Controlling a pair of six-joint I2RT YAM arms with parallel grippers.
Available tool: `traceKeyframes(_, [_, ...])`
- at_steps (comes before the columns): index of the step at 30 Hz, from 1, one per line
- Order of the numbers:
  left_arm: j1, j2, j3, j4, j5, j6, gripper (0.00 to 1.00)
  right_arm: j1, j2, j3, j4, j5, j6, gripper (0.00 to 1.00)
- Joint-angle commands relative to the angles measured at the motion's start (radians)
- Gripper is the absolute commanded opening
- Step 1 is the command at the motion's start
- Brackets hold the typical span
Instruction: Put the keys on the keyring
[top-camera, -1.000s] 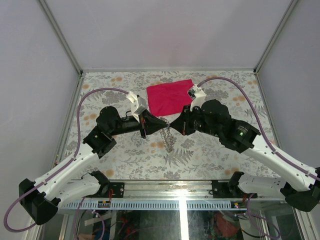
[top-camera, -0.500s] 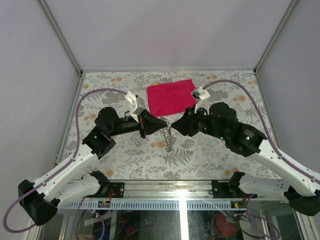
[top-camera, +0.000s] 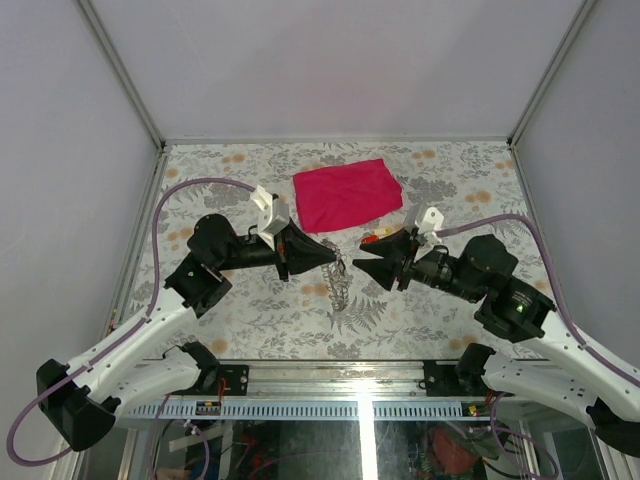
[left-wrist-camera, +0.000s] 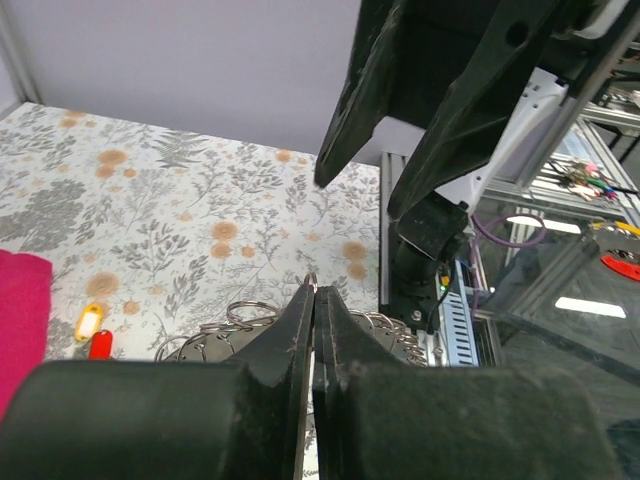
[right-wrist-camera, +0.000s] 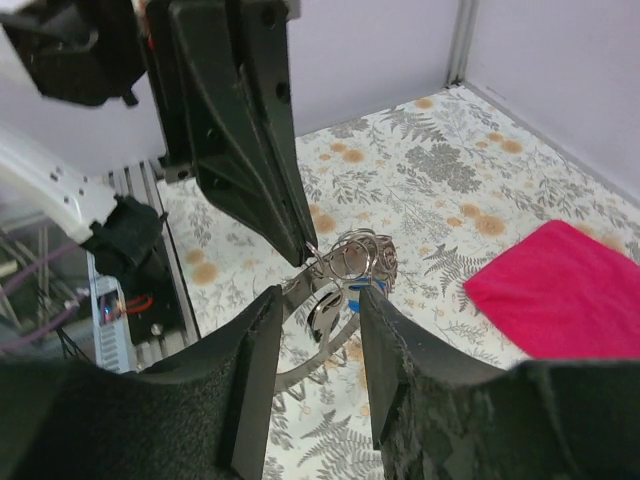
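Keyring (right-wrist-camera: 352, 252): bunch of shiny silver coiled rings w/ chain dangling, pinched in my left gripper (top-camera: 334, 257), mid-table. Yellow + red key tags (top-camera: 371, 238) lie flat just far-right.

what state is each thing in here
left end effector, shut, pinching the keyring at its tips
right end effector, open, holding nothing, facing the rings
keyring, lifted, hanging from the left fingertips
red cloth, spread flat on the table, untouched
yellow tag, loose on the table by the cloth
red tag, loose beside the yellow one
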Motion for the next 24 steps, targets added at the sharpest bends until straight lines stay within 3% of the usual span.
traceKeyframes(1, [0.002,0.001,0.052,0.123,0.12,-0.014,0.0,0.001,-0.019,-0.03,0.128,-0.163,-0.207,0.43])
traceKeyframes(12, [0.002,0.031,0.082,0.124,0.246,-0.023,0.0,0.001,0.016,-0.014,0.093,-0.321,-0.323,0.41])
traceKeyframes(24, [0.002,0.039,0.095,0.112,0.285,-0.021,0.0,0.001,0.053,0.005,0.064,-0.331,-0.351,0.37])
